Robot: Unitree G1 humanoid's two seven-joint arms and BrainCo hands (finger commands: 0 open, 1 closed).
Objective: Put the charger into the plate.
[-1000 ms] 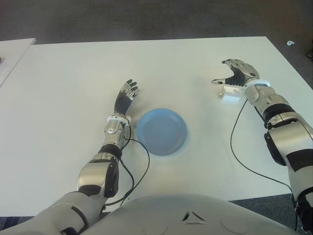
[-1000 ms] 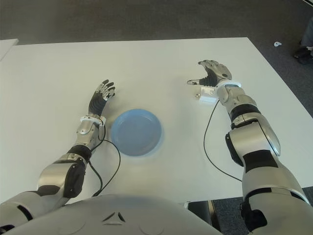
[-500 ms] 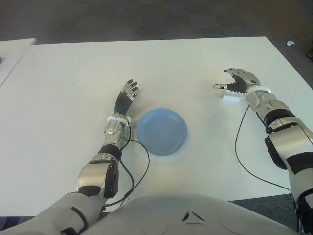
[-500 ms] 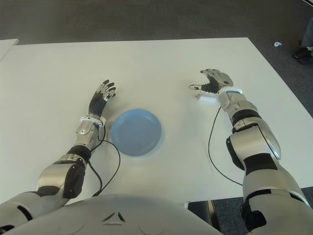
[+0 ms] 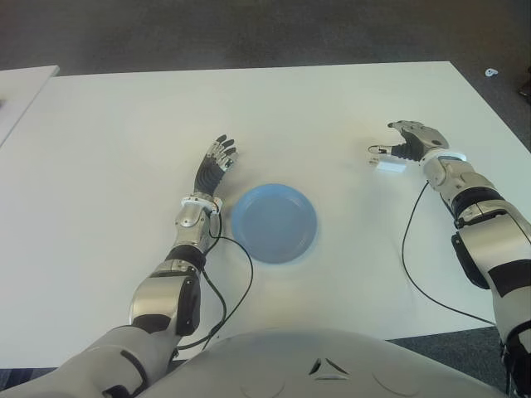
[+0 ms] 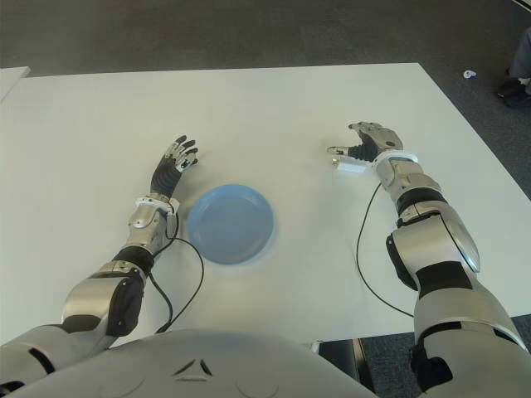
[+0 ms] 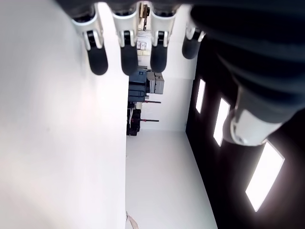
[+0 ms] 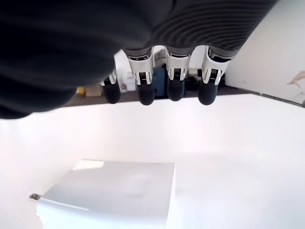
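The charger (image 5: 390, 167), a small white block, lies on the white table (image 5: 332, 116) far to the right of the round blue plate (image 5: 274, 222). My right hand (image 5: 388, 143) hovers just over the charger, fingers stretched forward and thumb out, open and holding nothing. In the right wrist view the charger (image 8: 114, 191) sits under the fingertips (image 8: 143, 93), with a gap between them. My left hand (image 5: 216, 162) shows beside the plate on its left, fingers spread, open and idle. The plate holds nothing.
Black cables trail from both wrists across the table, one right of the plate (image 5: 406, 249) and one near its left rim (image 5: 241, 282). The table's right edge (image 5: 489, 116) is close to my right hand. A second white surface (image 5: 21, 91) stands at far left.
My right hand has drawn back toward me and to the right, sinking lower over the charger with its fingers still spread. The charger, the plate and the left hand have stayed put.
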